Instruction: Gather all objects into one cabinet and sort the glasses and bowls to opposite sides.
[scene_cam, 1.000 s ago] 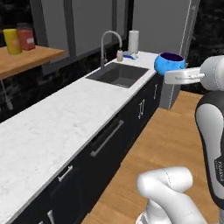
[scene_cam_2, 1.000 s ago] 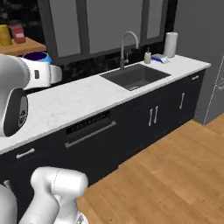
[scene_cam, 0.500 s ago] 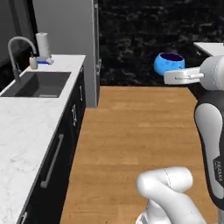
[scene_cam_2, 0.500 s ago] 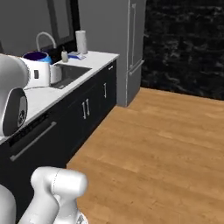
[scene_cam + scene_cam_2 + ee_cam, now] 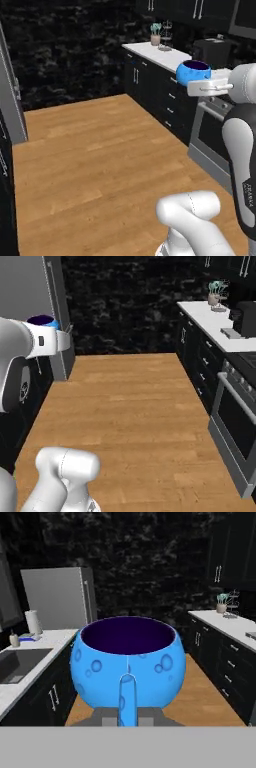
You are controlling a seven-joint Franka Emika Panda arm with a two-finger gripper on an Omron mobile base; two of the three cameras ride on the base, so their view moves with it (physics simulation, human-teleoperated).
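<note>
Risk first, as we see it from the left base view: our gripper (image 5: 200,86) carries the blue mug (image 5: 193,72) high in the air over open wooden floor (image 5: 95,150), with a stove (image 5: 215,130) and a white counter (image 5: 157,55) off to the side. Nothing lies under the mug, so a slip in mid-carry would drop it to the floor, and we judge a sharp turn of the base the likeliest cause.

Right base view: the mug's dark rim (image 5: 42,320) peeks above the white wrist, with a tall grey fridge (image 5: 35,301) in the background. We judge a wide swing closer in could knock it against that panel.

Hand view: the jaws are clenched on the mug (image 5: 127,659), gripping its blue handle. A handle grip on a round mug looks thin to us; it could pivot or tilt. No cabinet for the task is recognisable to us yet.
</note>
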